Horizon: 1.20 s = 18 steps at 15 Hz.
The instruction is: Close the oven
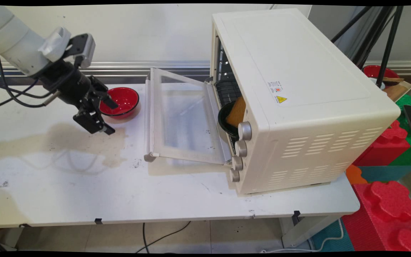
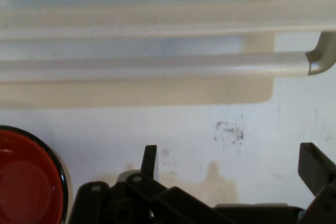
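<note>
My black gripper point(image 1: 112, 118) hangs open above the left part of the white table point(image 1: 84, 185), its fingers spread wide with nothing between them. Right beside it, on its far side, sits a red bowl point(image 1: 120, 101) with a dark rim, also at the lower left of the hand view point(image 2: 26, 179). To the right stands a cream toaster oven point(image 1: 298, 100) with its glass door point(image 1: 182, 117) folded down flat toward the gripper. The door's silver handle point(image 2: 157, 66) crosses the hand view ahead of the fingers point(image 2: 149, 162). Inside the oven a black bowl point(image 1: 227, 119) holds a tan slice point(image 1: 237, 111).
Several knobs point(image 1: 240, 148) line the oven's front corner. My brownish shadow point(image 1: 84, 142) spreads on the table below the gripper. Red and green foam blocks point(image 1: 387, 200) lie off the table's right end, with a tripod point(image 1: 384, 39) and another red bowl point(image 1: 376, 71) behind.
</note>
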Motion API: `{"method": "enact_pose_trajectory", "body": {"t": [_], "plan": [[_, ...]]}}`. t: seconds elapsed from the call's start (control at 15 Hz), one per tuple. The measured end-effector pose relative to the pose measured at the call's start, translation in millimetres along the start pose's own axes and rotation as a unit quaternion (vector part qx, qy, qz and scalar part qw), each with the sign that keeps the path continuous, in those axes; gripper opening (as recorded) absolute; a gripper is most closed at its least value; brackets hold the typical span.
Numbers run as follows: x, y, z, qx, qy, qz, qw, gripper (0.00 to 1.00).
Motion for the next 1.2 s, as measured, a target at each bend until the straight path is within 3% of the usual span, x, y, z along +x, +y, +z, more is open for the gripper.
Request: {"method": "enact_pose_trajectory", "body": {"t": [0.6, 0.67, 1.2], "plan": [[-8.9, -3.0, 38.4, -0.008, -0.034, -0.003, 0.9994, 1.00], [-9.5, -2.7, 42.5, -0.010, -0.037, -0.002, 0.9993, 0.00], [-7.7, -2.2, 72.7, -0.011, -0.040, -0.003, 0.9991, 0.00]]}}
